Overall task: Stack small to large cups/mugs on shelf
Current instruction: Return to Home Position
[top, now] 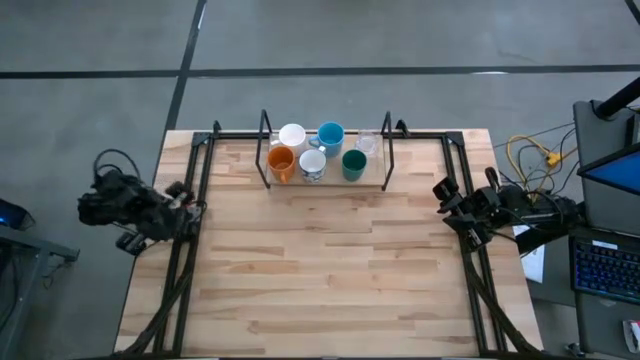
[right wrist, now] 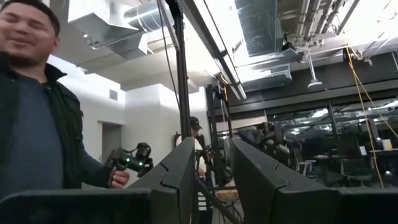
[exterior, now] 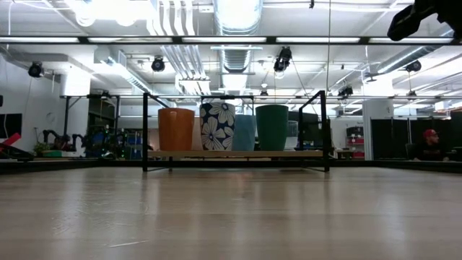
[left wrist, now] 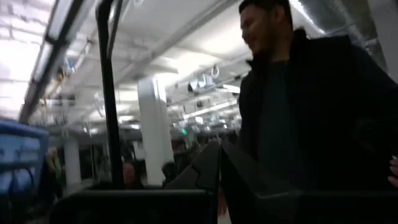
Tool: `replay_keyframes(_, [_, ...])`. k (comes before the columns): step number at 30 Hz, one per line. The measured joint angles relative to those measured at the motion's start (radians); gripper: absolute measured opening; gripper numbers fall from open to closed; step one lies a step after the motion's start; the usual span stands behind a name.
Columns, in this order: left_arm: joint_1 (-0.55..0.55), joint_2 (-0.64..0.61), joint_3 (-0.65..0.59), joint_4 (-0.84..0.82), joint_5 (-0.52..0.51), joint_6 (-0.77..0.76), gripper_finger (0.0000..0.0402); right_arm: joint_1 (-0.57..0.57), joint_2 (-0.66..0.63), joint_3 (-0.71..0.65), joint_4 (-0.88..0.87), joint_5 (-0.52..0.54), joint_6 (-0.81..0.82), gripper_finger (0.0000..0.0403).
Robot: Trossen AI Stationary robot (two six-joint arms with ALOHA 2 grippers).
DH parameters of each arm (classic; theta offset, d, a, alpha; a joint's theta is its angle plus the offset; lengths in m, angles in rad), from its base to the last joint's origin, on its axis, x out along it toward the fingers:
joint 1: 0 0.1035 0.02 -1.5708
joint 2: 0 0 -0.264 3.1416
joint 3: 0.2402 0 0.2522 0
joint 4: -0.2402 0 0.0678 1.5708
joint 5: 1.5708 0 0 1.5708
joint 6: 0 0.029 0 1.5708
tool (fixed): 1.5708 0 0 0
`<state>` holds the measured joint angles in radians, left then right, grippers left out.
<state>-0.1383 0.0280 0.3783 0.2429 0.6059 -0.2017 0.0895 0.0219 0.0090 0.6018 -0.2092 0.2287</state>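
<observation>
**Six cups shelved, only parking left**

The left gripper (left wrist: 220, 144) has its fingers pressed together and the right gripper (right wrist: 214, 142) has its fingers slightly parted. Both are empty, at the table's (top: 330, 280) side edges. The shelf (top: 376, 180) lies far-centre with its long axis left-to-right. On it the orange mug (top: 281, 160), floral mug (top: 313, 164) and green cup (top: 354, 164) stand in front, the white cup (top: 292, 136) and blue mug (top: 331, 135) behind — seemingly the clear glass (top: 367, 142) too — all mouths up.

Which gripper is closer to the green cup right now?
Right. The right gripper sits at the right edge of the table, nearer the green cup on the shelf; the left gripper is at the far left edge.
</observation>
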Motion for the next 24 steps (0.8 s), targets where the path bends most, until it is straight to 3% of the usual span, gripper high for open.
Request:
replay_keyframes(10, [0.0,-0.001,-0.197,0.066,0.008,-0.058,0.0,0.0,0.001,0.0,0.0,0.0,0.0,0.0096])
replay_keyframes(15, [0.001,-0.001,-0.363,0.289,-0.003,-0.171,0.0,0.0,0.001,0.0,0.0,0.0,0.0,0.0096])
replay_keyframes(24, [0.001,-0.002,-0.37,0.132,0.048,-0.141,0.0,0.0,0.001,0.0,-0.002,0.0,0.0,0.0096])
